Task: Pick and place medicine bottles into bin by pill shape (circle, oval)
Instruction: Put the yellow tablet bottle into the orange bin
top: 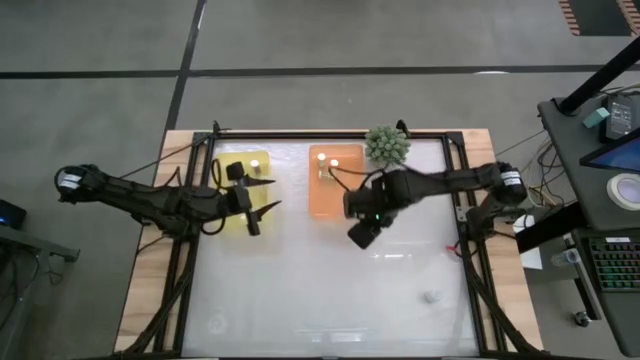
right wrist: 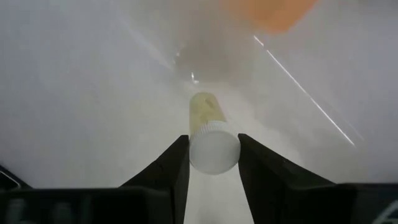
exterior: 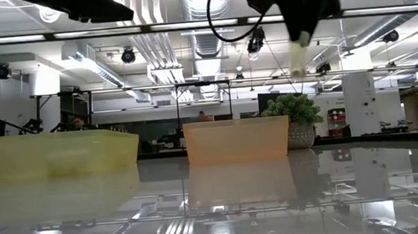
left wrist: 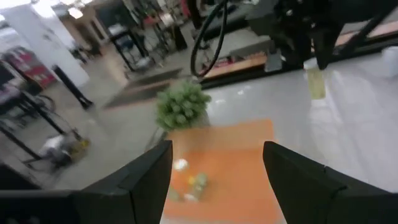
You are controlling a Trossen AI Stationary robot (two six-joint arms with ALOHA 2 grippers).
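My right gripper hangs high over the table, just on the near side of the orange bin, and is shut on a medicine bottle with a yellowish body and a white cap. In the low view that bottle points down below the fingers. My left gripper stands open above the yellow bin, with nothing between its fingers. The orange bin holds a few bottles. One bottle is in the yellow bin, and a small white lump lies on the table at the near right. My right gripper pinches the bottle at its white cap between its two fingers, which come from above and point steeply down. The yellowish body sticks out beyond the fingertips, hanging downward. The bottle is lifted well clear of the table.
A spiky green plant ball in a pot stands at the far edge, right of the orange bin. The two bins sit side by side at the far middle of the glossy table. A dark frame rail runs along the table's sides.
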